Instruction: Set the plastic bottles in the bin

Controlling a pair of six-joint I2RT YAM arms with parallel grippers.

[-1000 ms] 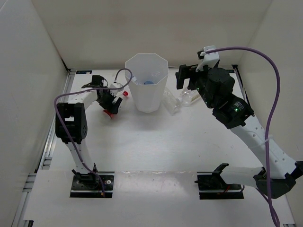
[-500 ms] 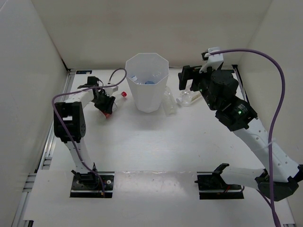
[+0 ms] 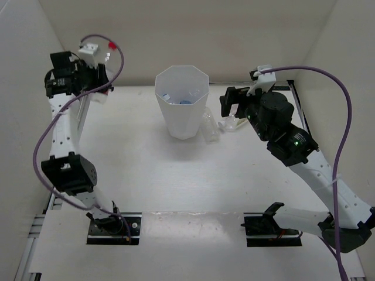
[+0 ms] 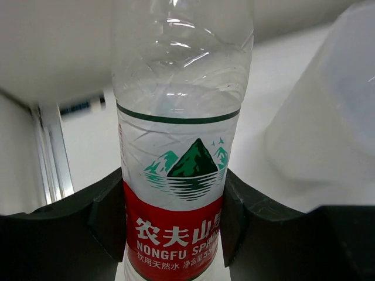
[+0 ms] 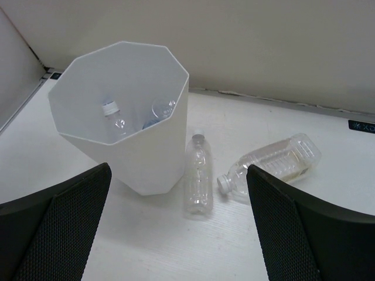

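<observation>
My left gripper [image 3: 94, 73] is raised high at the far left, shut on a red-labelled bottle [image 3: 107, 54] with a red cap. The left wrist view shows that bottle [image 4: 176, 117] upright between both black jaws, which press its label. The tall white bin [image 3: 181, 102] stands at the back centre with two bottles [image 5: 114, 117] inside. Beside the bin's right wall lies a plain clear bottle [image 5: 198, 175], and a larger white-capped bottle [image 5: 275, 161] lies further right. My right gripper [image 3: 229, 104] hangs open above these two, holding nothing.
White walls close in the table on the left, back and right. A metal rail [image 3: 82, 111] runs along the left edge. The arm bases [image 3: 114, 225] sit at the near edge. A purple cable [image 3: 337, 99] loops over the right arm.
The left gripper closed on the red-labelled bottle left of the bin and lifted it up and to the far left. The right arm barely shifted.
</observation>
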